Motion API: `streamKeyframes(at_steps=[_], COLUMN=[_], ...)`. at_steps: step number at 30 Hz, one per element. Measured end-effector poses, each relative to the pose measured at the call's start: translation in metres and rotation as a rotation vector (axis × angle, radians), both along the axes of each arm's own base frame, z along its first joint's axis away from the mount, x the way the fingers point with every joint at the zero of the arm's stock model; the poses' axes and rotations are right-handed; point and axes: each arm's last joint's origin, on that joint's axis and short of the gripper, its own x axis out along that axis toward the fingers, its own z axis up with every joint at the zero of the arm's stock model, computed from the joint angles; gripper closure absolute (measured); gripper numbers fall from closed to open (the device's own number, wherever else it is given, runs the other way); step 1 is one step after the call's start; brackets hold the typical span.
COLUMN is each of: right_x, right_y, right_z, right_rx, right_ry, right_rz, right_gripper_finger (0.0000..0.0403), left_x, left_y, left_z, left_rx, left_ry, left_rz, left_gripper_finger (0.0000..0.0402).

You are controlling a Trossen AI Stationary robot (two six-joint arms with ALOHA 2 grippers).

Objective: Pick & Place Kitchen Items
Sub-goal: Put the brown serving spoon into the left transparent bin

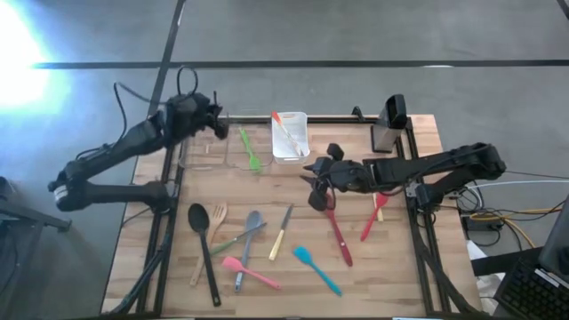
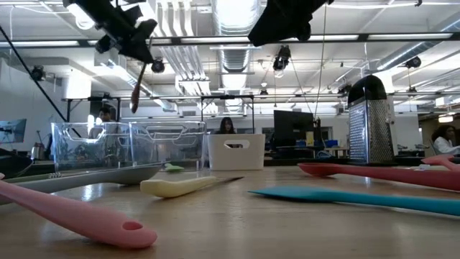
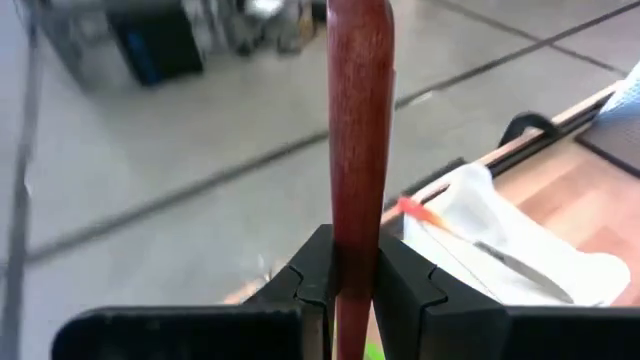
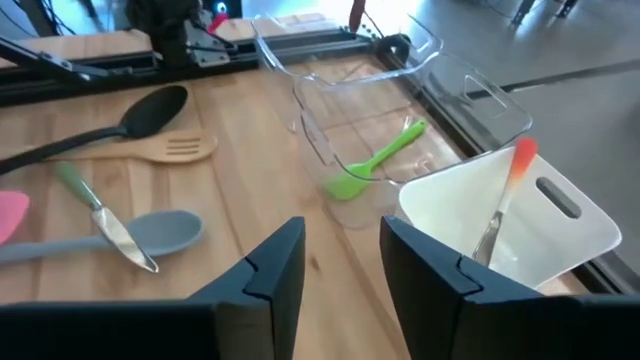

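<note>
Slim reddish-brown wooden utensil handle (image 3: 358,130) clamped upright in the left gripper (image 3: 352,290), raised above the clear plastic bins (image 1: 218,147) at the table's (image 1: 391,267) far left.

Green spatula (image 1: 252,153) lying in a clear bin; orange-tipped utensil (image 1: 284,132) in the white rectangular bin (image 1: 291,138). Spread over the wooden table: black spoon (image 1: 203,238), grey spoon (image 1: 249,240), pink spatula (image 1: 251,271), teal spatula (image 1: 316,268), red spatula (image 1: 338,233). Right gripper (image 1: 318,185) above the red spatula (fingers parted, nothing between them).

Green spatula (image 4: 375,165), white bin (image 4: 560,235), teal spatula (image 1: 316,268).
</note>
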Motion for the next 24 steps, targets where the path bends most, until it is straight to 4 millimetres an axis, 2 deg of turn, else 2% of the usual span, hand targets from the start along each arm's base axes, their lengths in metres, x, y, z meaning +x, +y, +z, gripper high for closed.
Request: streamKeyframes(at_steps=[7, 14, 19, 24], right_x=[0.000, -0.004, -0.006, -0.008], right_y=[-0.002, -0.001, -0.002, -0.002], right_z=[-0.005, -0.014, -0.019, -0.022], right_rx=[-0.004, -0.010, -0.011, -0.014], right_ry=[0.022, 0.079, 0.117, 0.146], right_rz=[-0.001, 0.007, 0.010, 0.010], right_gripper_finger=[0.0272, 0.0271, 0.0280, 0.0288], left_x=[0.001, 0.005, 0.006, 0.002], left_y=[0.044, 0.077, 0.091, 0.091], left_z=[-0.015, -0.032, -0.051, -0.067], left_rx=[-0.167, -0.294, -0.404, -0.526], left_ry=[0.018, 0.096, 0.131, 0.224], left_rz=[0.125, 0.234, 0.267, 0.287], left_gripper_finger=[0.0356, 0.0356, 0.0356, 0.0356])
